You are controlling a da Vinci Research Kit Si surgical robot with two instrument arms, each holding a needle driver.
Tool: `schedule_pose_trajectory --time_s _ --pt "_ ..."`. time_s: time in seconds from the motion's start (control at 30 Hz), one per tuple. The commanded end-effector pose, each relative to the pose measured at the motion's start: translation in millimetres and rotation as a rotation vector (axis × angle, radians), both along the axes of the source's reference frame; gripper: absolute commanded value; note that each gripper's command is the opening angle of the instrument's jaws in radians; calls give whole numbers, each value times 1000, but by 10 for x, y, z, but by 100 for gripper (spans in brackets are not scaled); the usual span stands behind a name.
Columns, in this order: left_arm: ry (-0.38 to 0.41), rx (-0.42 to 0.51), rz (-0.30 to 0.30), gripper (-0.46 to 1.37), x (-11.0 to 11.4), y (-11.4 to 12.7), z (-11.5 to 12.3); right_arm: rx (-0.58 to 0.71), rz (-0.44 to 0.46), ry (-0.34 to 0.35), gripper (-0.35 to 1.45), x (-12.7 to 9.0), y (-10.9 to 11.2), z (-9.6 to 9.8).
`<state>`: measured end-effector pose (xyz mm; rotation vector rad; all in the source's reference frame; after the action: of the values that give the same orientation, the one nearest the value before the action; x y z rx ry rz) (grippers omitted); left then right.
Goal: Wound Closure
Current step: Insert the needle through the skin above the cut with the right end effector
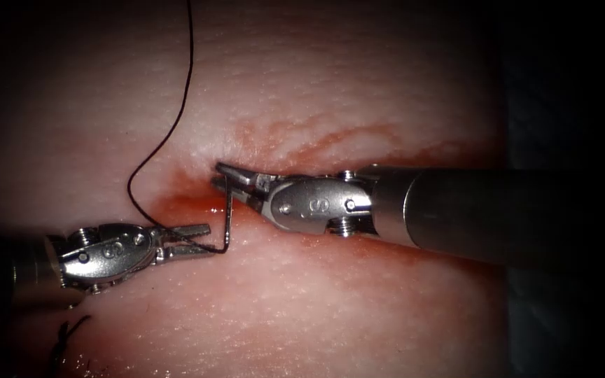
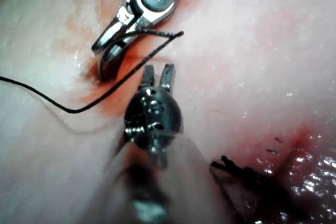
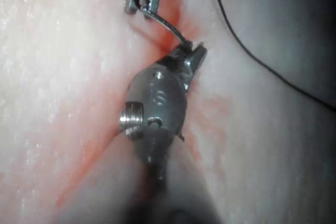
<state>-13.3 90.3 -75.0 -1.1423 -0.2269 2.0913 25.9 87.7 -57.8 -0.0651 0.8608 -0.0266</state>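
Right tool [image 1: 224, 175] gripping needle [image 1: 228, 210] near one end, left tool [image 1: 201, 238] parted near thread [image 1: 176, 105], left wrist view adds dark stitches [image 2: 247, 174].

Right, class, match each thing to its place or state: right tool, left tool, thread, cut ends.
1 right tool
2 left tool
3 thread
4 cut ends

A long, trailing from the needle
B short dark tufts on the tissue
C grips one needle end; needle not in tissue
D tip at the needle's other end

Pairs: 1-C, 2-D, 3-A, 4-B.
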Motion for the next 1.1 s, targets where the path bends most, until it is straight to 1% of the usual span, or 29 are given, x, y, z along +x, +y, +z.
schedule_pose_trajectory --time_s 0.03,0.37,0.5,0.6,0.83,1.1 --pt "0 0 0 1 0 0 0 1 -2 -3 -35 0 0 0" --pt "3 0 -5 1 0 0 0 8 3 -29 -35 3 1 2" --pt "4 0 -6 0 0 0 0 14 8 -53 -35 3 1 8" --pt "4 0 -7 0 0 0 -1 20 14 -56 -35 3 3 14" --pt "5 2 -10 -1 0 1 -2 27 -1 -87 -35 4 0 34" --pt "7 3 -13 -1 0 1 -3 32 -5 -102 -35 4 2 44"
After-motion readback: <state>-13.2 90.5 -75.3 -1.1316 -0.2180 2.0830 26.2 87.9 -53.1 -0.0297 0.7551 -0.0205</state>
